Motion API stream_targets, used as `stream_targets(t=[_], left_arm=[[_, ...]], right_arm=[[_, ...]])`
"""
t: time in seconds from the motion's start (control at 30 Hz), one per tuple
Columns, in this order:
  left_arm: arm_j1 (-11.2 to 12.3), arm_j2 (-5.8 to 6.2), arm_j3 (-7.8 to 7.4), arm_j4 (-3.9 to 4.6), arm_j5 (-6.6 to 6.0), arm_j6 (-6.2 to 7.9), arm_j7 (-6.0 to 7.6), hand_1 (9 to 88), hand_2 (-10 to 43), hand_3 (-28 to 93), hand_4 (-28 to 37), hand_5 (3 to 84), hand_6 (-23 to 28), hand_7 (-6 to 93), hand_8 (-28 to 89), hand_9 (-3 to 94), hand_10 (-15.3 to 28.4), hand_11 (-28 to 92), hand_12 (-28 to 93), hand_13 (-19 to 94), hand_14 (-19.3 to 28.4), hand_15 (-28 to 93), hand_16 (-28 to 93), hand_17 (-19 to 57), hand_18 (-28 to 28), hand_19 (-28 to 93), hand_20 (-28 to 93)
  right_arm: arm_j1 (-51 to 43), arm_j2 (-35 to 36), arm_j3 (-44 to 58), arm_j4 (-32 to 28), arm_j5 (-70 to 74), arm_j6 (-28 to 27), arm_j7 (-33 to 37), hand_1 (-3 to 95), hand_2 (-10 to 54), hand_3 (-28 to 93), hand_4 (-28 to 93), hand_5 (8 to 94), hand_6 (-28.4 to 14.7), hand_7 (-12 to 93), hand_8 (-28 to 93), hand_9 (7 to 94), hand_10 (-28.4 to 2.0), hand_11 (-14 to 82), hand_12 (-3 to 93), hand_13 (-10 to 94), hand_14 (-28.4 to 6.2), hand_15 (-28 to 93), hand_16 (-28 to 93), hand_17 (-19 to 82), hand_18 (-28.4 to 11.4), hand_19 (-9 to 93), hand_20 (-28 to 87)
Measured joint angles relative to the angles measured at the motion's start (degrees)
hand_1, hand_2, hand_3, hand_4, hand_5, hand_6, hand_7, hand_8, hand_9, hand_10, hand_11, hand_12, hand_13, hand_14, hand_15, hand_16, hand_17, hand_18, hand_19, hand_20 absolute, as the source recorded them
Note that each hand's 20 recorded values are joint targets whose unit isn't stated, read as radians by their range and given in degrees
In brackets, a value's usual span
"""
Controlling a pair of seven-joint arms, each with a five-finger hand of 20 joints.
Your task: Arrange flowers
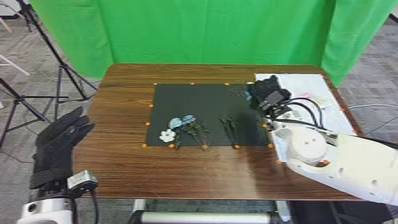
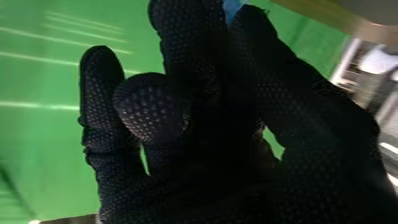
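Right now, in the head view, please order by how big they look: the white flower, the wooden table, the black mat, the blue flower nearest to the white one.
1. Wooden table
2. Black mat
3. White flower and blue flower: too alike to rank surely.

The arms are white with smooth, rounded casings, the right arm (image 1: 355, 162) showing a bulging joint cover (image 1: 307, 144). Each robot hand wears a black fabric glove, left (image 1: 60, 145) and right (image 1: 268, 92); the right glove's textured knit carries rows of tiny pale flecks. Black cables (image 1: 308, 106) loop at the right wrist, and a pale boxy module (image 1: 82, 178) sits at the left wrist.
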Motion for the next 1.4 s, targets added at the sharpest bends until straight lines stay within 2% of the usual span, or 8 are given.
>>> stream_targets(t=[0.1,0.23,0.3,0.67,1.13,1.4], left_arm=[[0.0,-0.32,-0.56,0.0,0.47,-0.2,-0.42,27.0,4.2,82,-18.7,38.5,10.3,16.1,-10,31.5,18.9,38,6,22,26.4,64,-17,-10.7,20.5,56,3],[0.0,-1.32,-1.09,0.0,1.45,-0.52,-1.1,27.0,4.1,82,-18.3,38.1,10.2,16.2,-10,31.0,18.6,38,6,21,26.3,64,-18,-10.7,20.4,56,3],[0.0,-1.58,-1.09,0.0,1.52,-0.54,-1.11,27.1,4.0,81,-18.1,37.9,10.2,16.3,-10,30.8,18.7,38,6,21,26.3,64,-18,-10.7,20.3,56,3],[-0.1,-1.22,-0.95,0.08,1.44,-0.62,-1.19,27.1,3.8,81,-16.6,36.8,9.6,17.1,-10,29.6,18.3,38,6,20,25.8,64,-18,-10.7,20.0,56,3],[-1.1,-2.8,-1.23,0.31,3.21,-2.18,-2.92,27.3,3.5,81,-16.8,36.9,9.8,17.0,-10,29.7,18.6,38,5,20,26.0,64,-18,-10.8,20.0,56,3],[-1.3,-3.38,-1.37,0.39,3.75,-2.7,-3.34,27.5,3.4,81,-17.5,37.6,10.0,16.6,-10,30.5,19.0,38,6,20,26.3,64,-18,-10.8,20.2,56,3]], right_arm=[[1.7,-1.6,-2.1,-0.4,0.1,0.2,-0.8,50.0,-3.2,73,-28,76.8,0.2,31,2,83.6,-8.3,25.8,26.4,76,-5.3,73,22,34,-18.4,92,-7],[2.5,-4.1,-3.6,-0.7,0.1,0.2,-1.9,49.9,-3.2,73,-28,76.8,0.2,31,2,83.5,-8.4,25.7,26.3,76,-5.3,73,22,34,-18.4,91,-7],[2.7,-5.5,-4.1,-0.8,0.1,0.1,-2.5,49.9,-3.2,73,-28,76.7,0.2,31,2,83.6,-8.5,25.7,26.3,76,-5.3,73,22,34,-18.4,91,-7],[2.4,-11.7,-6.9,-1.9,-0.5,-0.6,-4.3,49.6,-3.2,73,-28,76.8,0.3,31,3,83.7,-8.6,25.6,26.2,76,-5.4,73,22,34,-18.5,91,-6],[-0.8,-13.5,-3.5,-1.1,-0.9,-3.6,-4.9,49.7,-3.2,73,-28,76.7,0.3,31,2,83.5,-8.5,25.4,26.1,76,-5.5,73,22,33,-18.5,90,-5],[-1.4,-13.6,-2.1,-0.2,-1.0,-4.7,-4.7,49.8,-3.2,73,-28,76.7,0.3,30,2,83.4,-8.6,25.2,26.1,76,-5.6,73,23,33,-18.6,90,-4]])
